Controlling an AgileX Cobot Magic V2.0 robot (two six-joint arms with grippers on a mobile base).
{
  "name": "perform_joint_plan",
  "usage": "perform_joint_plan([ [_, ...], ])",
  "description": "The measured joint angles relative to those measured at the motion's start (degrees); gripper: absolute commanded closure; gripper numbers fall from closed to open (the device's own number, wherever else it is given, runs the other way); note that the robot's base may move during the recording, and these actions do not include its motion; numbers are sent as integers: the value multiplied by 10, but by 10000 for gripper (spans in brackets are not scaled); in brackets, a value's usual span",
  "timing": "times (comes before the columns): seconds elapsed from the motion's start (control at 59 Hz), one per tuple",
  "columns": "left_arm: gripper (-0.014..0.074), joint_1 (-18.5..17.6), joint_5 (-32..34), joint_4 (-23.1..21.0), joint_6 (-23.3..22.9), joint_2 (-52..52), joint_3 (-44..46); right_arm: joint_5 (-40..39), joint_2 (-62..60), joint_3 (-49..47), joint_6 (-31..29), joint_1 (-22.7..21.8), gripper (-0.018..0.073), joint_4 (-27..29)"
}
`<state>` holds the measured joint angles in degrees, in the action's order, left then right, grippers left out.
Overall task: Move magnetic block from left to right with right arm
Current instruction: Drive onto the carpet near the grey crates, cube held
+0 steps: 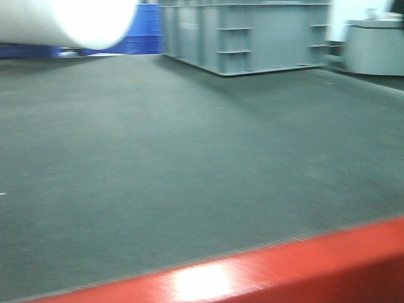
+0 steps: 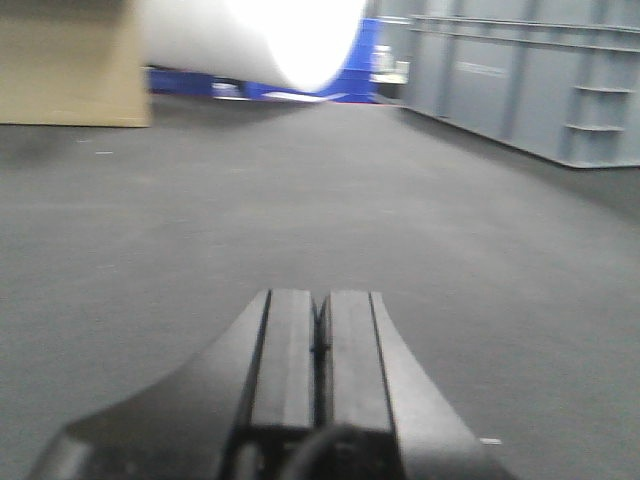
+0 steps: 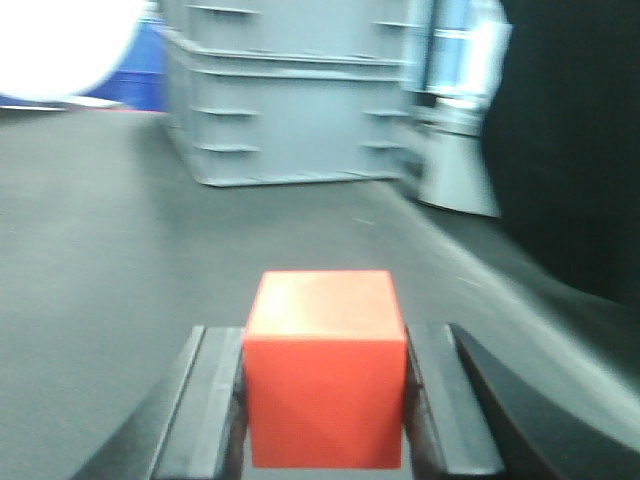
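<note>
In the right wrist view the magnetic block [image 3: 325, 365], a plain bright red cube, sits between the two dark fingers [image 3: 215, 400] of my right gripper [image 3: 325, 335]. The gripper is shut on the block, with both pads against its sides. My left gripper [image 2: 320, 295] hovers low over the dark mat [image 2: 200, 230], shut with its pads together and nothing in them. The front view shows neither gripper. A blurred red band [image 1: 252, 271] runs along its bottom edge, and I cannot tell what it is.
Large grey crates [image 1: 252, 35] stand at the back of the mat, with a blue crate [image 1: 145, 28] to their left. A bright white cylinder [image 1: 69, 22] hangs at the top left. A cardboard box [image 2: 65, 65] sits far left and a pale container [image 1: 375, 47] far right.
</note>
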<state>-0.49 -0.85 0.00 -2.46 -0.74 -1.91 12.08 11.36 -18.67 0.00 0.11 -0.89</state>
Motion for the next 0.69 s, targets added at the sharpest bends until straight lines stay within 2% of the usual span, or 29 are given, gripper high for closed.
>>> perform_joint_plan([
  [0.694,713,0,0,0,0,0,0,0,0,0,0,0,368,0],
])
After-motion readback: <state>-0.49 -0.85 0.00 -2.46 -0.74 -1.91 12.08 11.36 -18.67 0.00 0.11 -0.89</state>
